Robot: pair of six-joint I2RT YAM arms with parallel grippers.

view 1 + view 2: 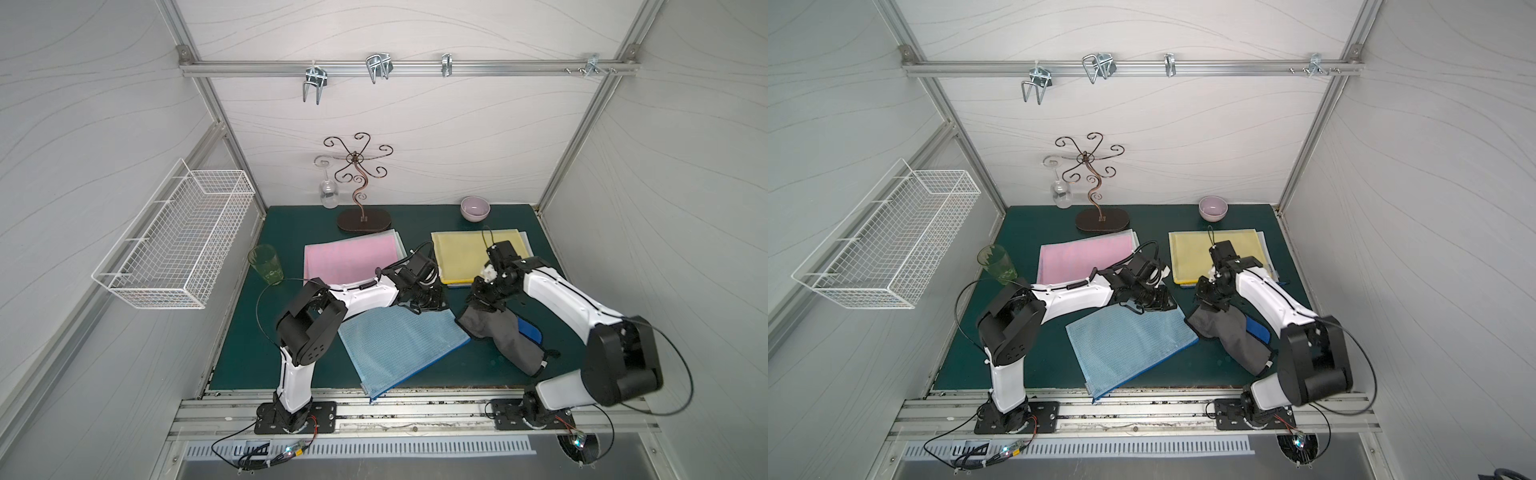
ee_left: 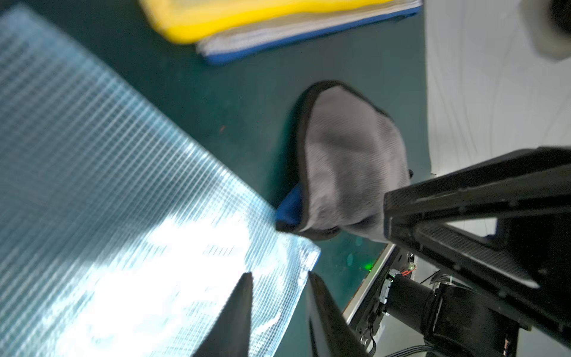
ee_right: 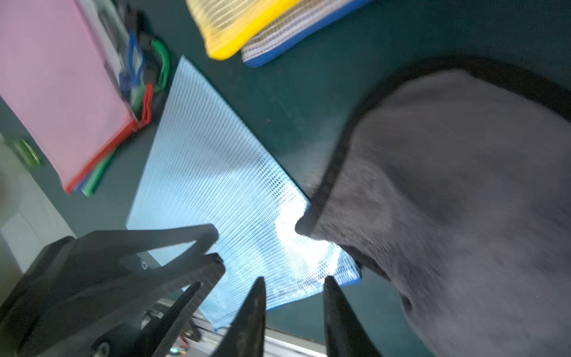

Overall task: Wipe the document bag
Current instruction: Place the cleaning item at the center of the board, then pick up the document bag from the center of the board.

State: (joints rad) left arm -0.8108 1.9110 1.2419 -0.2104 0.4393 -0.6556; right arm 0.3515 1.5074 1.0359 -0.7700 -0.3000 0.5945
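Blue bag (image 1: 399,353) lies under left claw (image 2: 279,278), jaws slightly apart; right claw (image 3: 295,279) is above cloth (image 1: 503,336), open and not touching it.

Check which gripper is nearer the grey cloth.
Right. The right gripper is at the grey cloth's raised end, near but not touching. The left gripper is over the blue bag's far corner, beside the cloth but apart.

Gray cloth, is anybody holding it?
No: the right gripper sits at the far end of the gray cloth, yet its fingers show none between them.
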